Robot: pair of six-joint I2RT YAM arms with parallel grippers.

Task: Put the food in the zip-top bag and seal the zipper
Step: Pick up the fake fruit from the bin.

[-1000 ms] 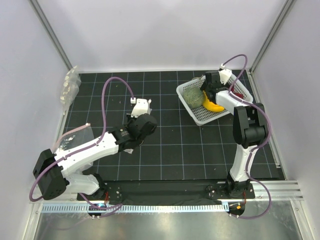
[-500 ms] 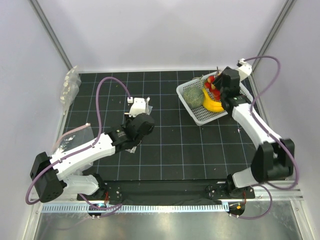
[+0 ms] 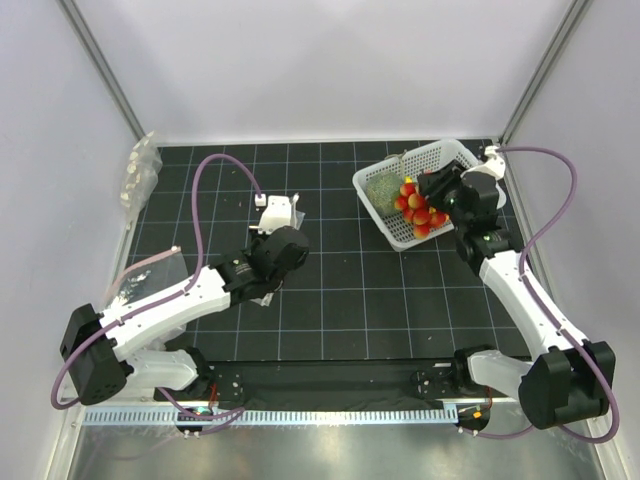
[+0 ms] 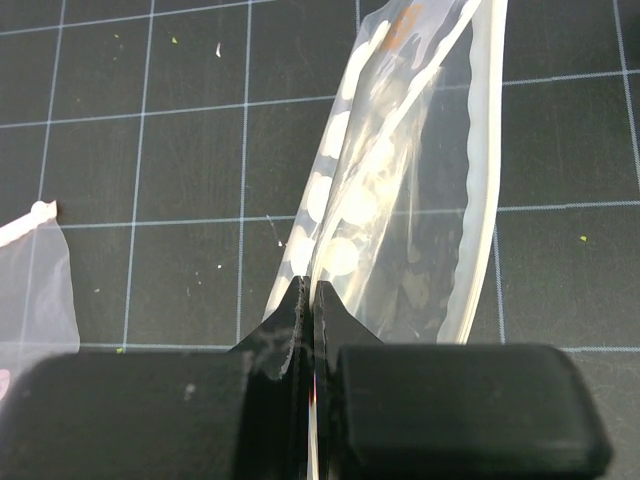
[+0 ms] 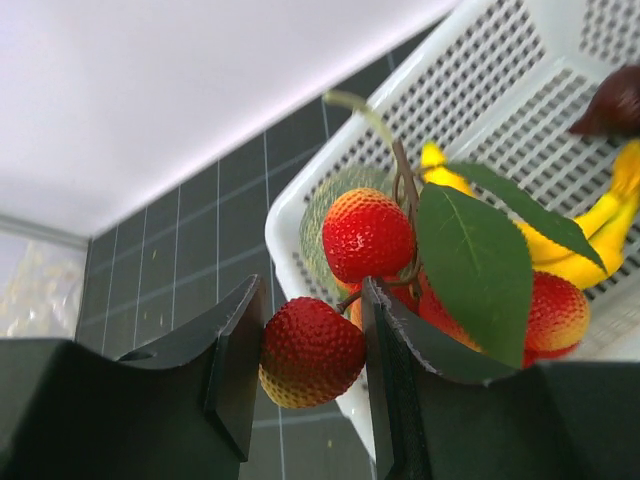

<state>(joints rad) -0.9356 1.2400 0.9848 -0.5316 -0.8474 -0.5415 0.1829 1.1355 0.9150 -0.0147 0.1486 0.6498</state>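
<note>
While the right gripper [image 5: 312, 345] clamps just one berry of the bright red fruit cluster [image 3: 420, 208] over the white mesh basket [image 3: 432, 149], the rest may tear loose; the left gripper [image 4: 308, 300] pinches the clear white-dotted plastic bag [image 4: 400, 200] (mouth looks narrow), inviting spills.

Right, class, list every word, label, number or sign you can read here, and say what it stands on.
No readable text in any view.
The zip-top bag carries only white dots; an orange mark near its top is too blurred to read.
The food and basket bear no labels.
</note>
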